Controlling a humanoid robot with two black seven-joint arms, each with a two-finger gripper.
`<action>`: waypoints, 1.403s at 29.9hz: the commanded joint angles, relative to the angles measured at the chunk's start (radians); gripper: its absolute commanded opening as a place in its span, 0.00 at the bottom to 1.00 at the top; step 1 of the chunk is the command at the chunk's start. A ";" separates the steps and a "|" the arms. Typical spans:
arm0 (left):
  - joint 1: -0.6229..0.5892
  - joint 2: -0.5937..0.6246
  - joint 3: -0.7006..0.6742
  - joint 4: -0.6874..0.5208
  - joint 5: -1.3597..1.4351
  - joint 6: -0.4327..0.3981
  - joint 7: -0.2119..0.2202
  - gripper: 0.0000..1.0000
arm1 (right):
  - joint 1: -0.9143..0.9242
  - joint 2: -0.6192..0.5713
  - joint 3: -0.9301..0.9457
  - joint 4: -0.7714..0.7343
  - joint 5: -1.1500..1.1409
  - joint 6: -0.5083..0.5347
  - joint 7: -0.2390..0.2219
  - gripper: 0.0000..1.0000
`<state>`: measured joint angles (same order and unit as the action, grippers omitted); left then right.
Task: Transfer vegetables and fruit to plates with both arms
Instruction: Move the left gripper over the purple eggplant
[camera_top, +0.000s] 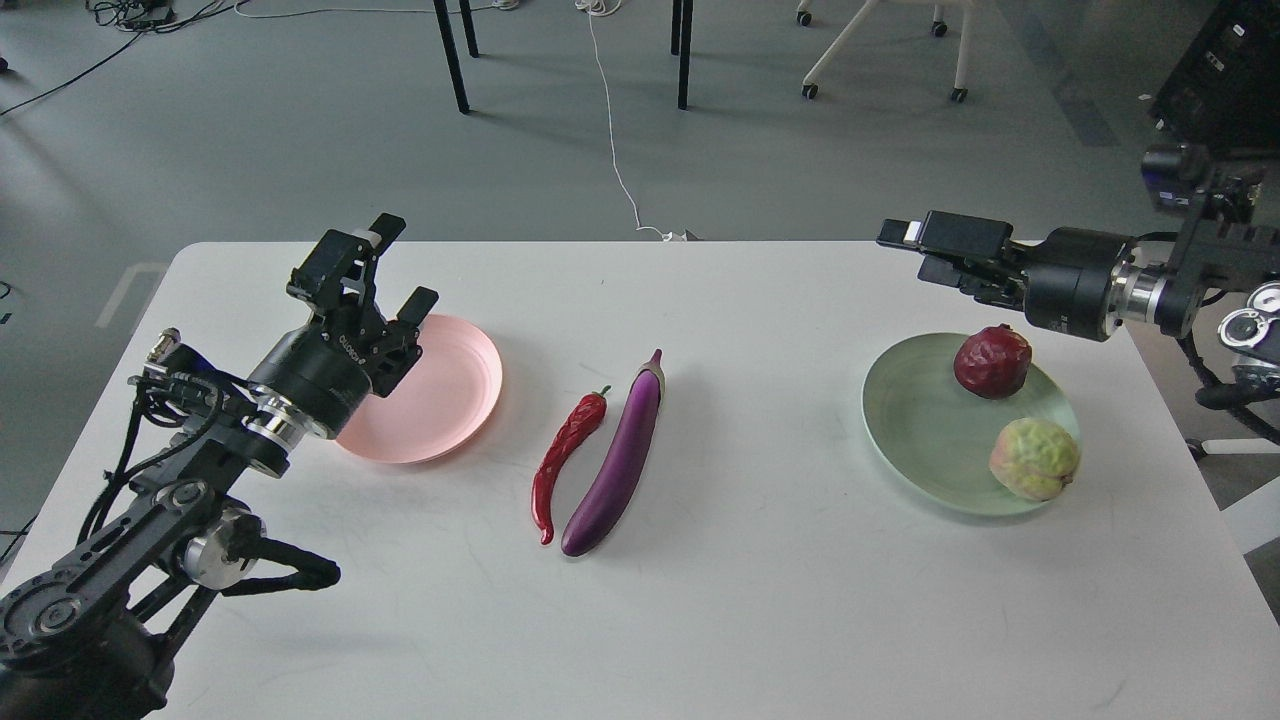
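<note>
The purple eggplant (620, 460) and the red chili pepper (565, 455) lie side by side on the white table's middle. The pink plate (450, 390) to their left holds nothing. My left gripper (398, 268) is open and empty, raised over that plate's left rim. The pale green plate (925, 420) on the right holds the dark red pomegranate (992, 362) at its far side and the yellow-green peach (1034, 458) at its near right rim. My right gripper (925, 252) is open and empty, raised beyond the green plate's far edge and pointing left.
The white table (760, 610) has bare surface along its front. Its far edge runs behind both grippers. On the floor beyond are black table legs (682, 55), a white cable (612, 150) and a chair base (880, 45). A black case (1225, 80) stands at the upper right.
</note>
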<state>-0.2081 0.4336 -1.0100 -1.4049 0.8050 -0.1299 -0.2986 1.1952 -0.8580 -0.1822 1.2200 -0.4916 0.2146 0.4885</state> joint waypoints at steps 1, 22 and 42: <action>-0.004 -0.001 0.007 -0.014 0.061 -0.002 0.001 0.98 | -0.175 0.005 0.157 -0.008 0.296 0.008 0.000 0.96; -0.397 0.013 0.395 -0.010 1.123 -0.235 -0.001 0.98 | -0.523 0.214 0.537 -0.339 0.619 0.274 0.000 0.96; -0.631 -0.104 0.672 0.129 1.113 -0.359 0.232 0.96 | -0.523 0.203 0.558 -0.344 0.619 0.274 0.000 0.96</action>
<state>-0.8482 0.3515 -0.3377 -1.2786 1.9276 -0.4886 -0.1202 0.6718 -0.6567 0.3759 0.8773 0.1273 0.4888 0.4888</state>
